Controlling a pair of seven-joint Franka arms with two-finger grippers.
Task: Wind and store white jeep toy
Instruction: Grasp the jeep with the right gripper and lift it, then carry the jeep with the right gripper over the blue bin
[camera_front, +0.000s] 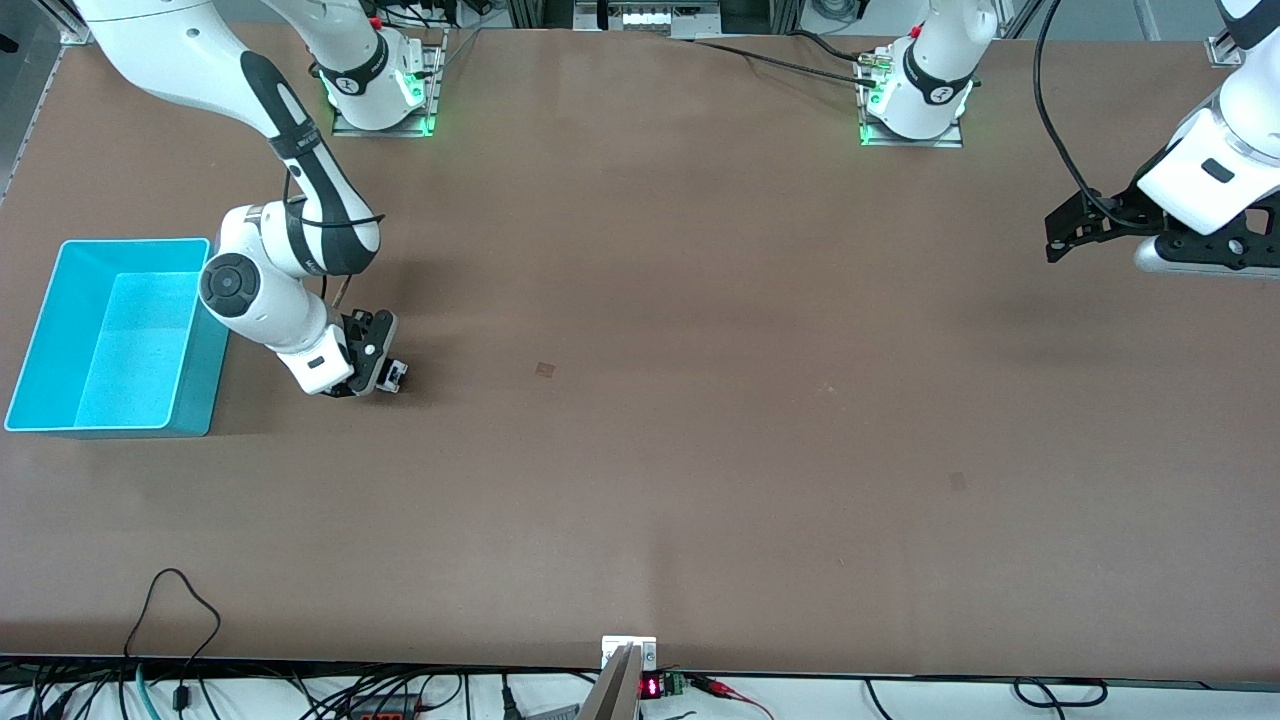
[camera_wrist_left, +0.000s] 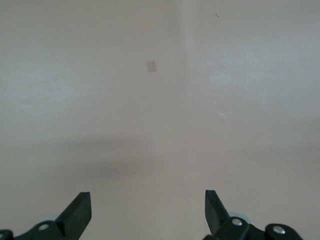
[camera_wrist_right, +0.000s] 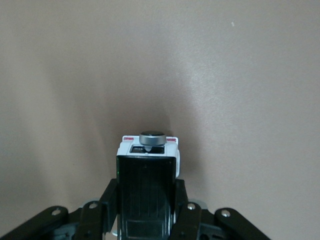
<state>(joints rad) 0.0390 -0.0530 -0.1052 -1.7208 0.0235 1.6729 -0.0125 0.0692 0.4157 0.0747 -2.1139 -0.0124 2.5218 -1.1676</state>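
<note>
Two sets of jaws are mine, and only one is busy. My right gripper (camera_front: 385, 372) is down at the counter (camera_front: 700, 450), just beside the teal bin (camera_front: 40, 345) at the right arm's end, with its jaws clamped on the flanks of the white jeep toy (camera_wrist_right: 148, 165). In the right wrist view the black roof panel runs between my fingers (camera_wrist_right: 111, 200), and the toy's white end with its small round spare wheel pokes out ahead of them. My left gripper (camera_wrist_left: 148, 212) waits high over the left arm's end of the counter, jaws wide and holding nothing.

What worries me is the grip. The toy is tiny and smooth-sided, so I judge that a squeeze set too high could let it pop out or twist when I press down to wind it. Dragging it without enough downward load would probably just skid the wheels and store no spring tension. The bin's near wall is close, so a careless swing might clip it.

Hidden from me: the wheels and whether they touch the counter, since my own fingers and the roof cover them. From the front view the toy is mostly buried under my wrist, only a sliver showing.
</note>
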